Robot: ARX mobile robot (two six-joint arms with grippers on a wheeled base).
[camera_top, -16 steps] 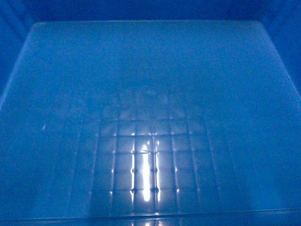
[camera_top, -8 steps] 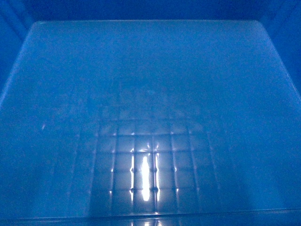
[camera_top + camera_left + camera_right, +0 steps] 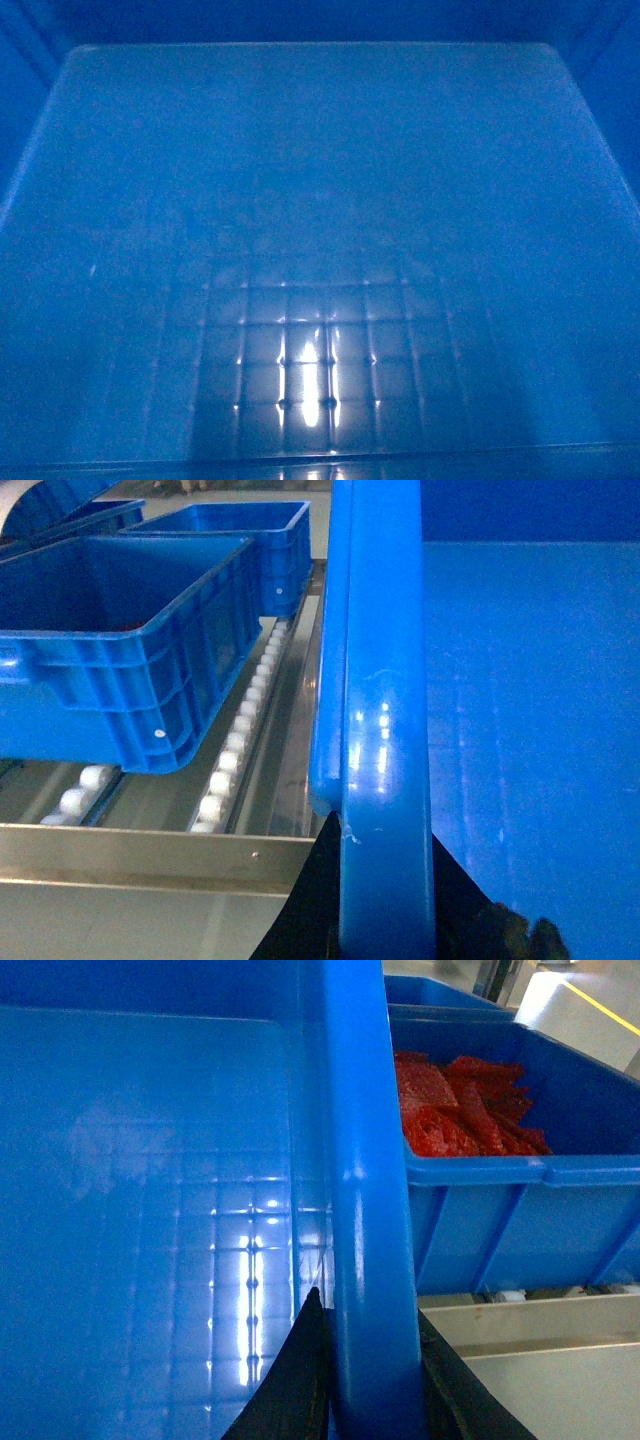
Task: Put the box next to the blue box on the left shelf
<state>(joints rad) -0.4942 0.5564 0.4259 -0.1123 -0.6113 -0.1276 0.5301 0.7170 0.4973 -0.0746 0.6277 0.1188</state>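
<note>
Box [image 3: 385,730] clamped by both tools, L [image 3: 385,935] + R [image 3: 370,1400] | we risk clipping neighbour crate [image 3: 120,650] on roller shelf [image 3: 235,750] if skewed.

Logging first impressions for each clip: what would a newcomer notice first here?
The box fills the whole head view, its gridded floor catching glare near the bottom. In the wrist views each gripper clamps a side rim of it: the left gripper and the right gripper. Beyond the right rim sits a crate of red material, and beyond the left rim an empty crate rests on a roller shelf.
</note>
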